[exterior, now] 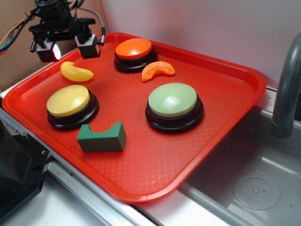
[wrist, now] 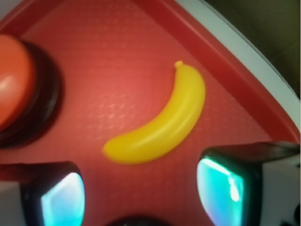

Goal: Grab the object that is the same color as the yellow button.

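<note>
The yellow toy banana (exterior: 76, 72) lies on the red tray (exterior: 141, 165) near its far left corner. In the wrist view the banana (wrist: 162, 124) lies just ahead of the gap between my fingers. My gripper (exterior: 68, 49) hovers above and just in front of the banana, open and empty; in the wrist view the gripper (wrist: 143, 193) has its fingers wide apart with bare tray between them. The pale-yellow dome button (exterior: 70, 106) on a black base sits at the tray's left, in front of the banana.
An orange dome button (exterior: 135, 54) stands at the back, also in the wrist view (wrist: 19, 89). An orange segment toy (exterior: 158, 70), a light-green dome button (exterior: 174, 106) and a green block (exterior: 102, 138) lie on the tray. A sink (exterior: 254, 188) and grey faucet (exterior: 287, 94) are at right.
</note>
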Motion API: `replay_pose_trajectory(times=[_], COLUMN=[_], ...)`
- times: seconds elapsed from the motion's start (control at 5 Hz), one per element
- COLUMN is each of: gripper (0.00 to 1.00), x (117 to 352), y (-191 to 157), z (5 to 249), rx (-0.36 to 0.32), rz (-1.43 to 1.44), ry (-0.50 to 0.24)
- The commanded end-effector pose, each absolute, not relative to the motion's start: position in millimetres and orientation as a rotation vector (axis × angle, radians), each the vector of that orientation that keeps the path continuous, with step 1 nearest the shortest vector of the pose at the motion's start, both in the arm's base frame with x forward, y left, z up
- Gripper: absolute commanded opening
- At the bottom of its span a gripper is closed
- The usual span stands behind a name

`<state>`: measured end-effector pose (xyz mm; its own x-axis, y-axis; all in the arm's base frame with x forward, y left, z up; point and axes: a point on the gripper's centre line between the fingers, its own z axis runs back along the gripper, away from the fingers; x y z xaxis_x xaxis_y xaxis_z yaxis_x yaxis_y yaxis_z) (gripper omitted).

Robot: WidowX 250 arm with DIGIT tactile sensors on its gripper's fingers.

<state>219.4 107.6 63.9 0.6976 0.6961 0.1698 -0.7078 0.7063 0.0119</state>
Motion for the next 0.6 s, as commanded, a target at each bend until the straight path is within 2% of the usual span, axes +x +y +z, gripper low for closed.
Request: replay_pose_trajectory(times=[0.0,0.4], gripper=[1.0,1.0], x=[226,228], y=[140,148], z=[61,45], rx=[0.033,0.002], rz=[0.871,0.85], ry=[-0.261,-0.269])
